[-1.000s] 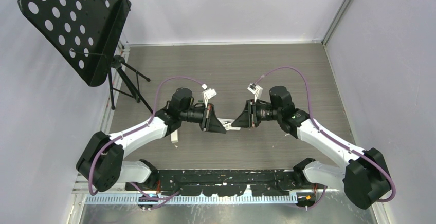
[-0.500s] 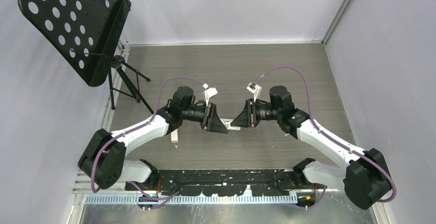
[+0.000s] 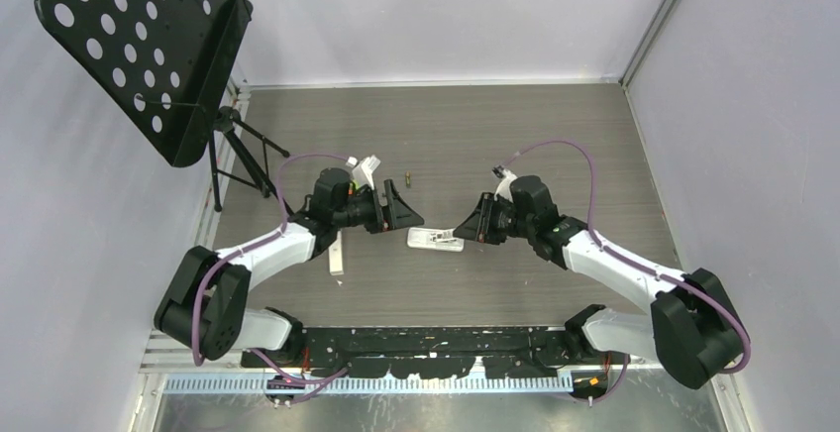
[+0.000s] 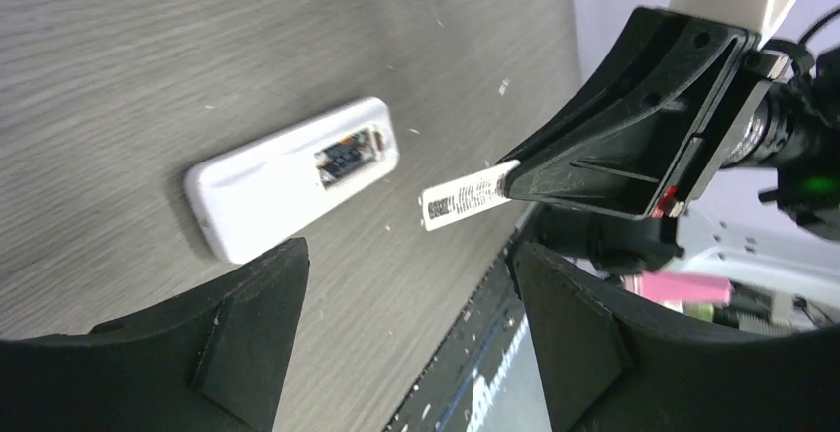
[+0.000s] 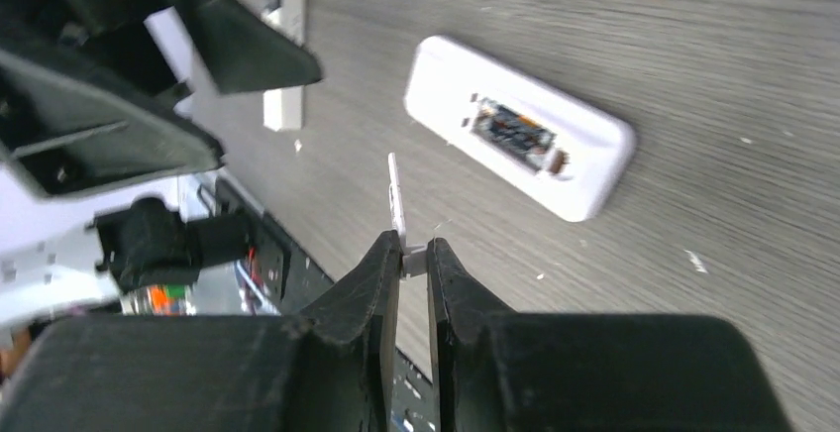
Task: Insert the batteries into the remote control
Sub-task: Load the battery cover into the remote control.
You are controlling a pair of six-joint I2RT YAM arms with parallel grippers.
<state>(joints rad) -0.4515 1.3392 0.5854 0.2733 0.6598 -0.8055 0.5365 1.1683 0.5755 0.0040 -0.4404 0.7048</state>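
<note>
Right gripper (image 5: 411,254) pinches the thin white lid (image 5: 397,199), I think so I can snap it on. Left gripper (image 4: 406,264) is wide open, holding nothing. Remote (image 4: 267,189) lies flat between them, batteries (image 4: 349,150) showing inside.

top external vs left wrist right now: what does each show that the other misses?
Only top external: the music stand, a loose battery on the table, and a plain white block beside the left arm. Only left wrist: the open battery compartment and the printed label on the cover. Both: the white remote lying flat, and the right end effector shut on the cover.
</note>
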